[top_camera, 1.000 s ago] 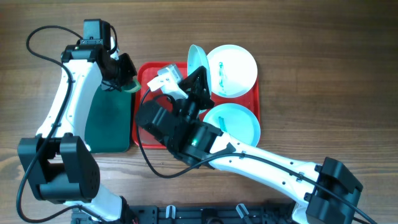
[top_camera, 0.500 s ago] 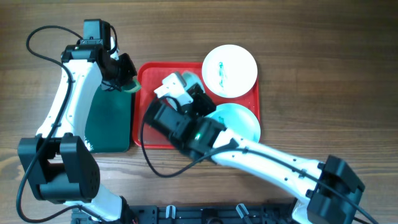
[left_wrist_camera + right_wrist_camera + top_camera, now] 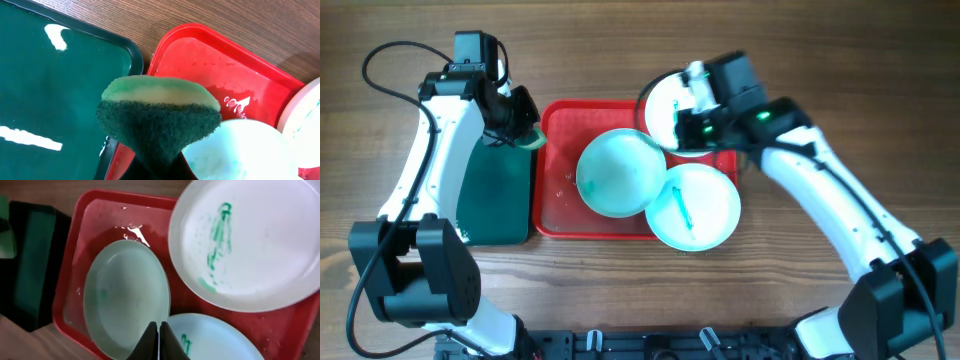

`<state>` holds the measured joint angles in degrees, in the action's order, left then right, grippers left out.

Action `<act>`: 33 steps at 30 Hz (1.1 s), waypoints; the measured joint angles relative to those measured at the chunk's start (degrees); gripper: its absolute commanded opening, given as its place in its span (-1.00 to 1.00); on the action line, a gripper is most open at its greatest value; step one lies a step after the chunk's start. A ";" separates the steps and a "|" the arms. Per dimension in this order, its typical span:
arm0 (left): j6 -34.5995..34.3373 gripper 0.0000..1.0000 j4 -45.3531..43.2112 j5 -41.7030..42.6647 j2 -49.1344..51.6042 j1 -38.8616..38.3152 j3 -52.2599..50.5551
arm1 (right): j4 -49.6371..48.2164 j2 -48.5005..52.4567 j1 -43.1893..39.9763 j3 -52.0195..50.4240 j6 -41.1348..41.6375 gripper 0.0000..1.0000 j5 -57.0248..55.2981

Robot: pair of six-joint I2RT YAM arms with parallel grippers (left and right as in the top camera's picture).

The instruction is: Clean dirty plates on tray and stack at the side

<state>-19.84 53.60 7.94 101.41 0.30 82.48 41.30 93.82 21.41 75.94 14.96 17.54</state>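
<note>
Plates (image 3: 620, 172): overhead, all 3 sit on or over the red tray (image 3: 560, 150). The middle plate (image 3: 618, 180) now lies flat in the tray's centre, whereas 1 second ago the right arm (image 3: 820, 200) reached across the tray holding it up on edge; that arm has since let go and swung back over the far plate (image 3: 665, 125) at the far right corner. The near plate (image 3: 705, 205), smeared teal, overhangs the tray's near right corner and meets the middle plate's rim; which lies on top I cannot tell. The left end effector (image 3: 515, 115) has not moved; it hangs over the seam between the dark green tray (image 3: 495, 195) and the red one.

Left wrist: the left end effector is clamped on the lower end of a green sponge (image 3: 157, 117); the middle plate's rim shows just beyond it.

Right wrist: the right end effector (image 3: 158, 339) is closed, fingers together and nothing between them, above where the middle and near plates meet; the far plate bears a long teal streak, the middle plate only a faint tint.

My reading: the middle plate is now placed within the sponge's reach, so scrubbing comes next; 2 smeared plates remain, and no stack has begun on the tabletop (image 3: 880, 80).
</note>
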 measured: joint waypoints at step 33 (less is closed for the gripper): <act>-0.83 -0.92 0.87 0.00 0.00 0.00 0.00 | -5.18 20.41 3.43 0.02 7.80 -0.69 3.04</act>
<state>-20.67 54.48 7.94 101.41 0.30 82.48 36.12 114.24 24.84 75.96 22.76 20.58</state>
